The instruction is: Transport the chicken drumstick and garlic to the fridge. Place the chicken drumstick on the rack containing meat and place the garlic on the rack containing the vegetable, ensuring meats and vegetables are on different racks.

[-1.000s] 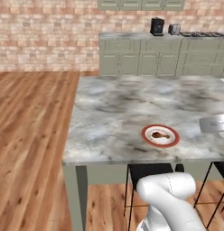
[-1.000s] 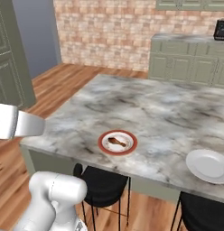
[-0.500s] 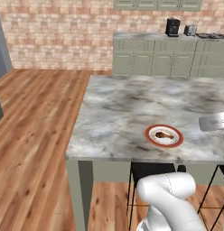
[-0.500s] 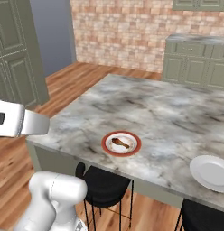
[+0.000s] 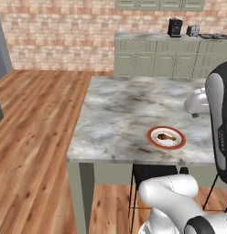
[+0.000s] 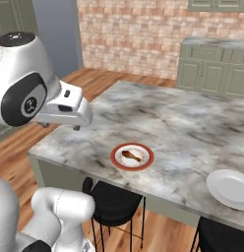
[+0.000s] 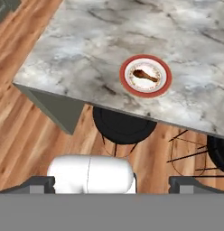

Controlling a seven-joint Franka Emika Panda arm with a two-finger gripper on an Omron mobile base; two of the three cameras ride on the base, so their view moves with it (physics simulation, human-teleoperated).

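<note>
The chicken drumstick (image 7: 145,75) lies on a red-rimmed plate (image 7: 164,85) near the front edge of the marble island; the same drumstick (image 6: 131,156) (image 5: 165,136) shows from both base cameras. My gripper (image 7: 117,184) hangs open and empty high above the floor, in front of the island and short of the plate. From the right base view the gripper (image 6: 60,126) is left of the plate, fingers pointing down. The garlic, the racks, the meat and the vegetable are out of view.
An empty white plate (image 6: 231,188) sits on the island (image 6: 193,128) at the right. Black stools (image 7: 120,124) stand under the front edge. Grey-green cabinets (image 5: 156,64) line the brick wall. A tall grey panel (image 6: 57,34) stands far left; I cannot tell whether it is the fridge.
The whole scene has shifted, so the base has moved around the island. My arm has swung up and in, its hand now nearer the plate. The drumstick still lies on its plate.
</note>
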